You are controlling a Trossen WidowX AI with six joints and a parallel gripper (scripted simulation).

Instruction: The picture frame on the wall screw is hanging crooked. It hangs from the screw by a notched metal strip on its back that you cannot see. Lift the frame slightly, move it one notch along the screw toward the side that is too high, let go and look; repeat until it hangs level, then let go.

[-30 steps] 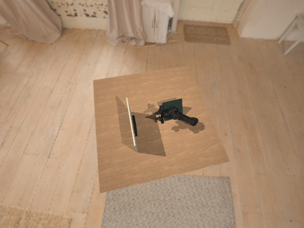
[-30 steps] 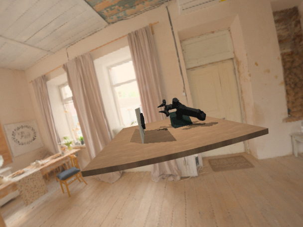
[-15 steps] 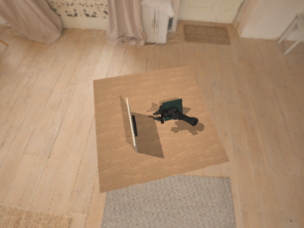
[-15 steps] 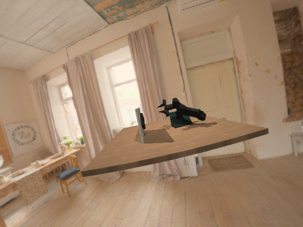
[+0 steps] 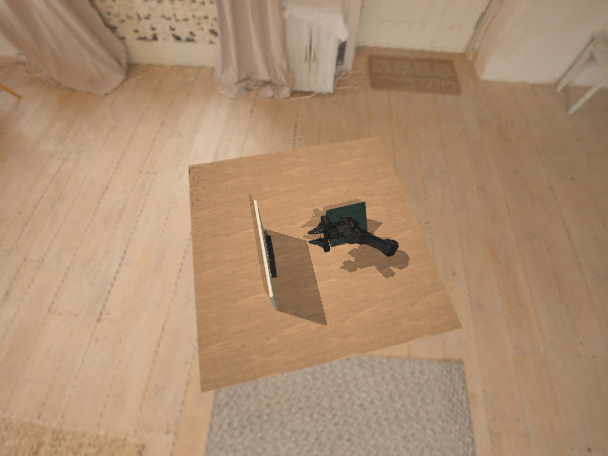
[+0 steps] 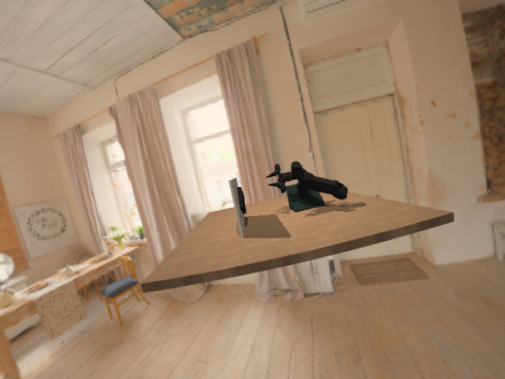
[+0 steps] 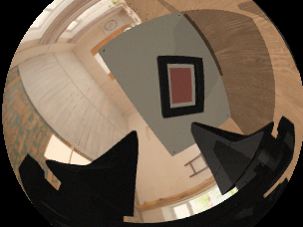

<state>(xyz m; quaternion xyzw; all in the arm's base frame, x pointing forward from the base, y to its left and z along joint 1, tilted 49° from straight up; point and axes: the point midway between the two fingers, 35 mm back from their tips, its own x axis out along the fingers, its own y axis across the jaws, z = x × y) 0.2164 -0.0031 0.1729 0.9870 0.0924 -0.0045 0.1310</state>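
Observation:
The picture frame, black with a pale mount and a red picture, hangs on the front of the upright grey panel. In the wrist view its edges are not parallel to the panel's edges. It hangs crooked, and its left side, facing the panel, looks higher. The screw and notched strip are hidden. My gripper is partly open and empty. It points toward the panel, with a gap between its fingertips and the frame.
The panel stands on the wooden table, and its shadow falls on the table between panel and arm. The arm stands at a dark green base plate on the table.

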